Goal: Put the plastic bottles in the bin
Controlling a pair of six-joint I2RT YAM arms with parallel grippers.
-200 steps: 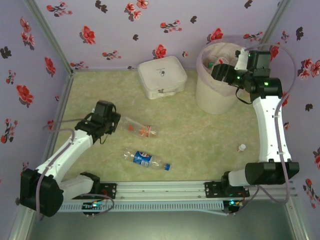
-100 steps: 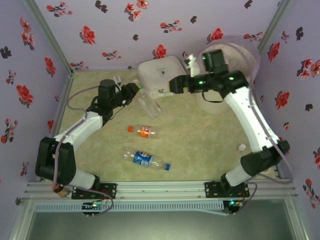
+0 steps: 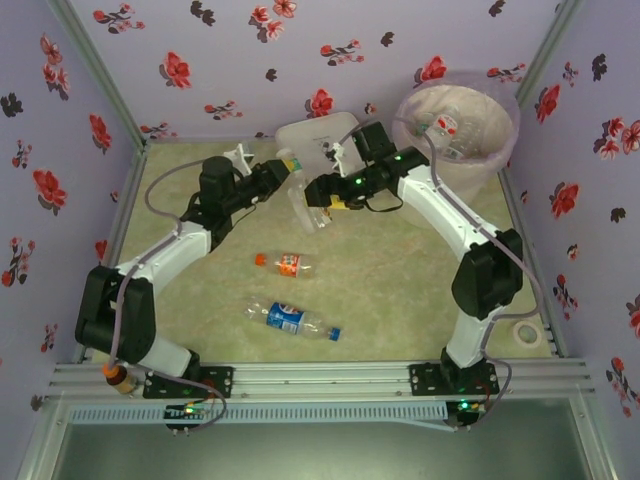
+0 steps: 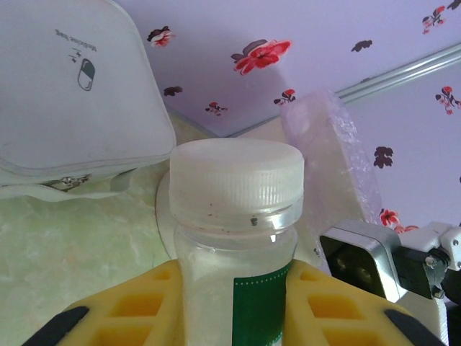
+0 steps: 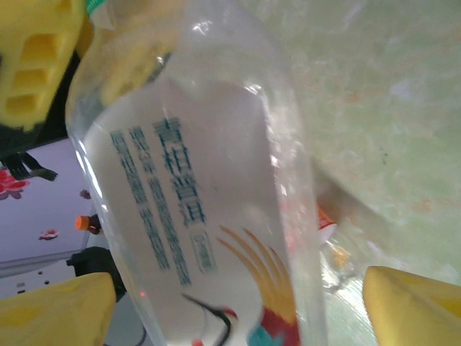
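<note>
**Left gripper.** Check the left gripper (image 4: 234, 310) first. Its yellow fingers (image 4: 122, 306) are clamped on the neck of a clear bottle (image 4: 234, 238), just below the white screw cap (image 4: 236, 173). A strip of green label shows between the fingers. The bottle is carried off the table.

**Right gripper.** Check the right gripper (image 5: 238, 306) next. Its jaws stand wide and straddle the body of the same bottle. In the right wrist view, one yellow pad (image 5: 57, 310) sits at the bottle's wall. You cannot tell whether it touches. The other pad stands apart from the bottle, with table surface visible in the gap.

**Position of both grippers.** In the top view, the two grippers face each other over the far middle of the table (image 3: 400, 290), just in front of the flat white box (image 3: 320, 130). The held bottle hangs tilted between them.

**Bin.** The bin (image 3: 508, 150) stands in the far right corner, to the right of the box and apart from the held bottle. A pinkish liner is folded over its rim. Several bottles (image 3: 445, 125) lie inside.

**Remaining items.**
- An orange-label bottle (image 3: 288, 263) lies on its side near the table's centre.
- A blue-label bottle (image 3: 292, 320) lies on its side nearer the arm bases, apart from the orange-label bottle.
- A small amber bottle (image 3: 118, 378) with an orange cap stands at the near left corner, beside the left arm's base.
</note>
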